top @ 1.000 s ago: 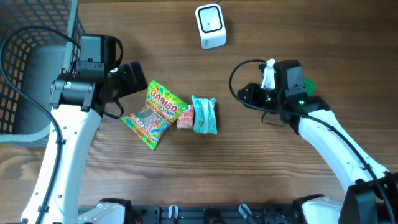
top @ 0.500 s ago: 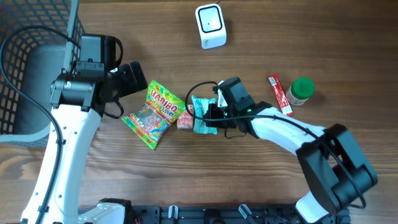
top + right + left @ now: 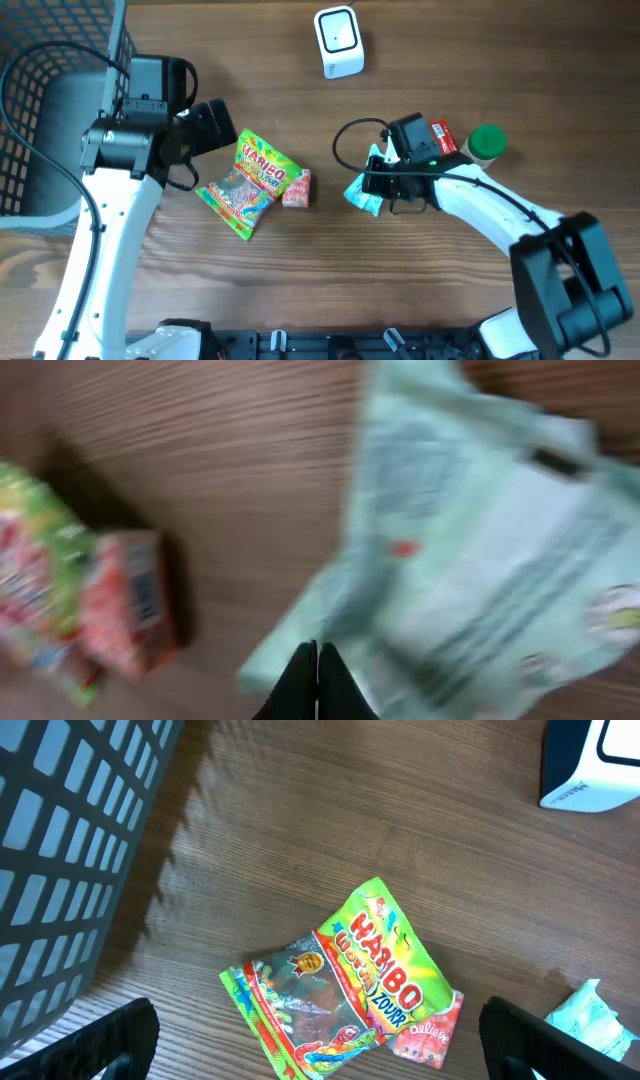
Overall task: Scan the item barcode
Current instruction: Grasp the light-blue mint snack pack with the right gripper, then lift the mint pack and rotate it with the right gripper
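Teal packet pinched in the right gripper, scan not done yet

The right gripper's fingers are pressed together on the packet's edge. It sits between the small pink packet and the green-capped bottle, well short of the white scanner. The left gripper hangs wide apart with nothing in it, beside the gummy bag. Looks like the carry step to me. Next it needs to bring the packet to the scanner with the barcode side facing it, but I can't tell which side that is because the wrist view is too blurry.
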{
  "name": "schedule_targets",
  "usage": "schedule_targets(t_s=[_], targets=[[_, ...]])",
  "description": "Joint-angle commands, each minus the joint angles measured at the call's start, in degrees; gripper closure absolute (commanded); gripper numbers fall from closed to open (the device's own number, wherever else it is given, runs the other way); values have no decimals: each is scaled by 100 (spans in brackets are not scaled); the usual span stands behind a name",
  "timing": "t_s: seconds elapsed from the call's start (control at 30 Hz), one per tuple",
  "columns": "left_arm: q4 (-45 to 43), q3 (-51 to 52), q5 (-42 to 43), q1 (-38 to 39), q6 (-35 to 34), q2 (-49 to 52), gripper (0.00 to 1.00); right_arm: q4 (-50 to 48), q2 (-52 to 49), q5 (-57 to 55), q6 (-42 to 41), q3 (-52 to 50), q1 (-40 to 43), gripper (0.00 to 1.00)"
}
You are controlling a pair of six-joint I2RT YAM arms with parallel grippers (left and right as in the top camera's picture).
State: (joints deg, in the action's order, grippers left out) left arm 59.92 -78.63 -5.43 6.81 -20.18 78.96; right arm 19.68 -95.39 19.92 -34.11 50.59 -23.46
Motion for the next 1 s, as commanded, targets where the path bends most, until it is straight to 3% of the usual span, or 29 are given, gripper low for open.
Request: schedule_targets(t_s=[0.0,0.2,0.43,0.53,0.63,0.67,0.8,0.83,0.97], targets=[[-13,9,28,17,26,17,0,2,765,931,409,0,160,96],[-15,9,28,15,28,17,0,138,595,1064,459,-212,415,96],[-15,9,28,15,28,17,0,-1255,-1300,1683,70,-437,433,96],[-13,9,28,15,28,17,0,-1513,-1187,2144,177,-339,474,96],[-15,9,28,15,28,17,0,-1351,-269,2363,601,-90,474,94],[-15,9,28,15,28,17,0,-1292,282,2155,787,-92,474,76],[-15,9,28,15,28,17,0,-1130,1311,1836,828,-92,704,69],[-15,9,28,15,28,17,0,-774,1429,1729,1305,-94,898,50],[-15,9,26,15,28,17,0,101,1309,994,1611,-105,1386,46]])
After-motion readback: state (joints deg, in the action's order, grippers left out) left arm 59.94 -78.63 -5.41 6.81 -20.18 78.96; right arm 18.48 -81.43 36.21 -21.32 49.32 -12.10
